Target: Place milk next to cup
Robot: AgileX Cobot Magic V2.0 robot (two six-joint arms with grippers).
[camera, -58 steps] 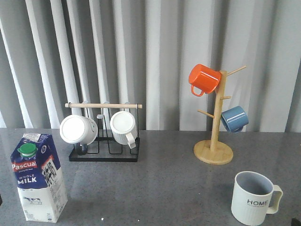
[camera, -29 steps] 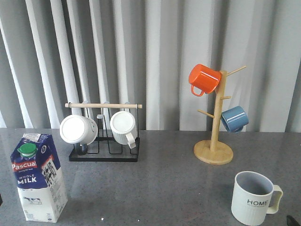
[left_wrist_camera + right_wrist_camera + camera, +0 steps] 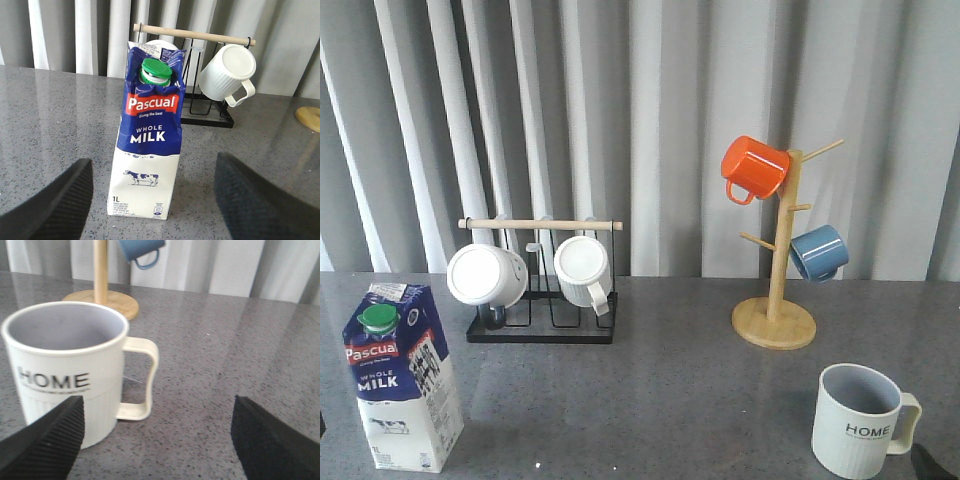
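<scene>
The milk, a tall blue-and-white carton with a green cap, stands upright at the front left of the table. In the left wrist view the milk stands just beyond my open left gripper, between its wide-spread fingers. The cup, a pale mug with "HOME" lettering, stands at the front right. In the right wrist view the cup is close ahead of my open right gripper, beside one of its fingers, handle toward the gap. Both grippers are empty.
A black wire rack with a wooden bar holds two white mugs at the back left. A wooden mug tree with an orange mug and a blue mug stands at the back right. Grey curtains hang behind.
A dark bit of the right gripper has crept further into the front view's lower right corner, toward the cup. The milk and cup have not moved.
</scene>
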